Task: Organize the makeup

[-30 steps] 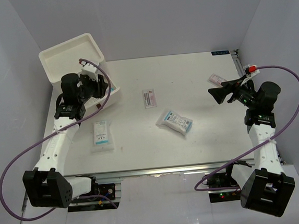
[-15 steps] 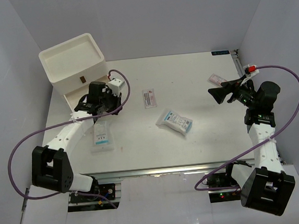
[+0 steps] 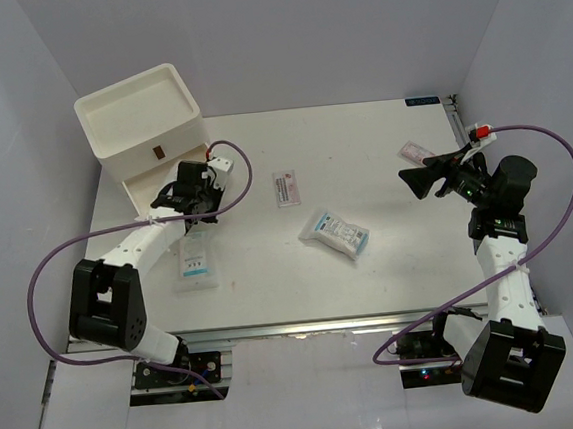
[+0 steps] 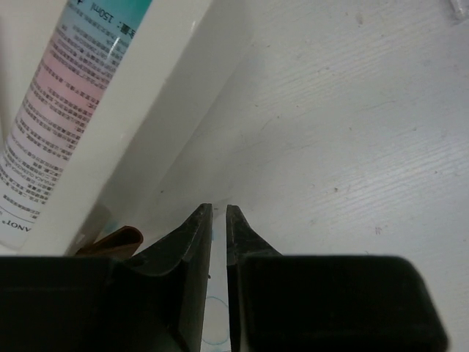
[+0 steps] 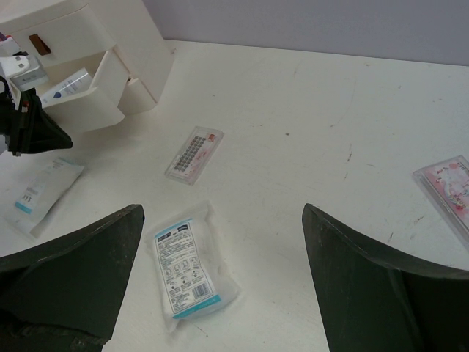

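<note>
Down from beside the box (image 3: 137,112) since a second ago: left gripper (image 3: 195,218), now low over the table (image 3: 391,266), just in front of the open drawer (image 5: 80,111). Jaws nearly together, only a thin slit left, nothing seen in it. In the drawer, tube (image 4: 58,110), lying close behind the white drawer wall (its small print readable in the left wrist view). On the near side of this gripper, sachet (image 3: 196,259), flat on the table; touched or not, cannot tell. Unmoved, right gripper (image 3: 414,181), hanging above the right part of the table, jaws wide, empty. Near the table middle, second sachet (image 3: 334,232); a little behind it, pink-white packet (image 3: 286,186); at the far right, close to the right gripper, second packet (image 3: 416,151). Surface of the table white and matt, with fine grain, some small dark specks and scratches. Plain pale grey-violet walls on the left, far and right sides. Purple cables (image 3: 530,130) looping from both arms.
</note>
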`<action>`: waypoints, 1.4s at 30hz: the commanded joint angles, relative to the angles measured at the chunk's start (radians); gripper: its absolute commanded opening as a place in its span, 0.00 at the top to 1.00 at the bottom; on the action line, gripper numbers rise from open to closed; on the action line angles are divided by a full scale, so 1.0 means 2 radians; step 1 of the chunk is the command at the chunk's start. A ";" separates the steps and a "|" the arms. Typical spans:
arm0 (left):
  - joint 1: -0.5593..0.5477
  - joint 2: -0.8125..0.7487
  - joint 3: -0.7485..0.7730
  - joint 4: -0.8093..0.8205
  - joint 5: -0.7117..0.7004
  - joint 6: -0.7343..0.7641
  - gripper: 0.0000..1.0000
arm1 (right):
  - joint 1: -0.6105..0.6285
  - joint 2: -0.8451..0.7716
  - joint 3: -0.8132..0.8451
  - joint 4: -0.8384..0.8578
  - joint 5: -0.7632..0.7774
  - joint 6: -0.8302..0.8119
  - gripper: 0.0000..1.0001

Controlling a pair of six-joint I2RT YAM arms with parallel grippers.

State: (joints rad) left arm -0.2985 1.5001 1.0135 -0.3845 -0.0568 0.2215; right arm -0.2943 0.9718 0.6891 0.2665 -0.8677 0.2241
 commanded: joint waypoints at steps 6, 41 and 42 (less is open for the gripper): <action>0.000 0.005 -0.014 0.096 -0.098 0.029 0.52 | -0.001 -0.001 -0.001 0.024 -0.009 -0.003 0.05; 0.079 0.071 0.072 0.224 -0.046 0.050 0.02 | -0.001 0.006 0.001 0.020 -0.010 -0.011 0.05; 0.081 0.076 0.074 0.225 -0.045 0.050 0.02 | -0.001 0.006 0.001 0.020 -0.010 -0.011 0.05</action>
State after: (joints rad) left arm -0.1916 1.6573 1.0895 -0.0618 -0.1462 0.3170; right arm -0.2943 0.9819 0.6891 0.2665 -0.8742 0.2176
